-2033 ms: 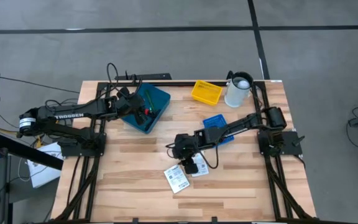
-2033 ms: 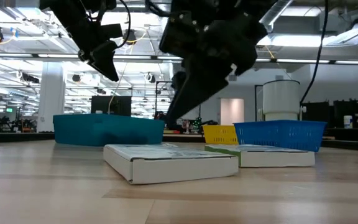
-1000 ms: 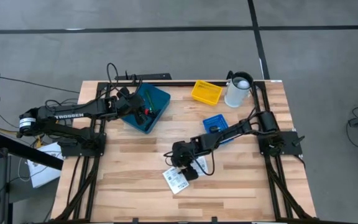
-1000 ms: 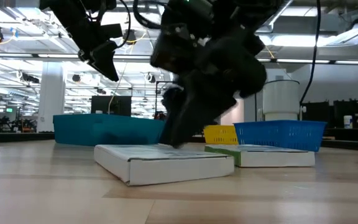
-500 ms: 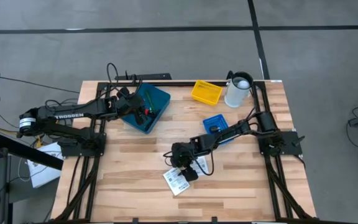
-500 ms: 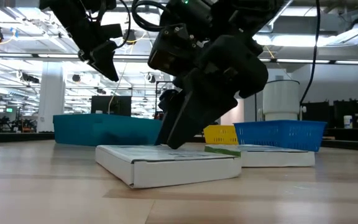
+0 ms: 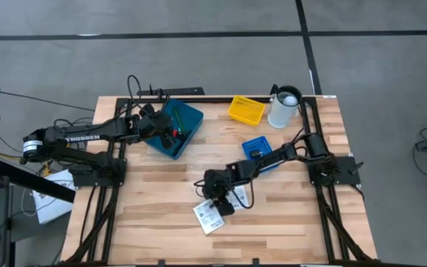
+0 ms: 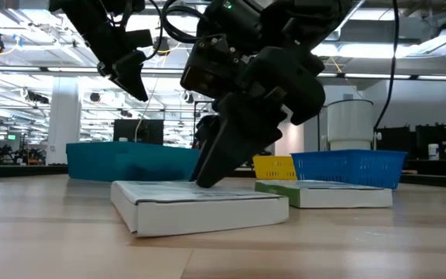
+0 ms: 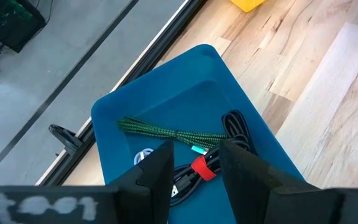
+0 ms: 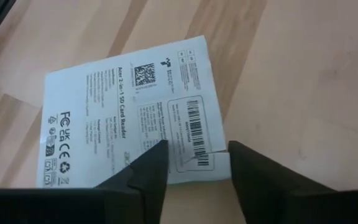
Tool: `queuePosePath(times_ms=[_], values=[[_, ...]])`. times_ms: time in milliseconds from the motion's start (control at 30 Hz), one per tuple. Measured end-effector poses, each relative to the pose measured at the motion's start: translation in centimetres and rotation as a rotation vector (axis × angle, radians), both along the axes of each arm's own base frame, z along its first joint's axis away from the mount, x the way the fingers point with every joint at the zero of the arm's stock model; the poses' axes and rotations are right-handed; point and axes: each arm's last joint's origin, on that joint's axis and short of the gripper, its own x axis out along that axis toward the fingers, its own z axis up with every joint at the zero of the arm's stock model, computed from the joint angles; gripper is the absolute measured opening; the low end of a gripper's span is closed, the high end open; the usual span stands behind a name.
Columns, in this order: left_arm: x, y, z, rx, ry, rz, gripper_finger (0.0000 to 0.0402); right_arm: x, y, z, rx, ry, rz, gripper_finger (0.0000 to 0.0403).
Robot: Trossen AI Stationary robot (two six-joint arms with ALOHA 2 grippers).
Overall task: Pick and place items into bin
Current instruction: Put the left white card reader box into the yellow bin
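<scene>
**Colours on the table**

The table (image 7: 161, 200) is pale wood in light and darker planks. The bin (image 7: 175, 130) is teal blue; inside it lie a green braided cord (image 9: 166, 132), a black cord (image 9: 236, 127) and a red band (image 9: 202, 168). A yellow basket (image 7: 246, 110) and a bright blue basket (image 7: 256, 152) sit farther along, beside a white cylindrical container (image 7: 283, 108). The flat box (image 10: 129, 112) is white with black print, a barcode and a square code. A second box (image 8: 339, 194) is white with a green edge. Both arms are black.
</scene>
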Motion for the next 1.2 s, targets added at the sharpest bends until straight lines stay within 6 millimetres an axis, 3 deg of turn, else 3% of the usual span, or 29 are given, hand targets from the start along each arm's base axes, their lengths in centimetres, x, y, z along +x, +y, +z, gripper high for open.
queuePosePath(times_ms=[467,867,1200], values=[[0.0,0.0,0.0,0.000,0.000,0.000,0.0119,0.0,-0.2,-0.1,-0.023,0.001,-0.017,0.0009],[0.0,0.0,0.0,0.000,0.000,0.000,0.0119,0.0,-0.2,0.3,-0.012,0.025,-0.047,0.0001],[0.0,0.0,0.0,0.000,0.000,0.000,0.0119,1.2,0.3,3.8,-0.101,0.107,-0.043,0.0001]])
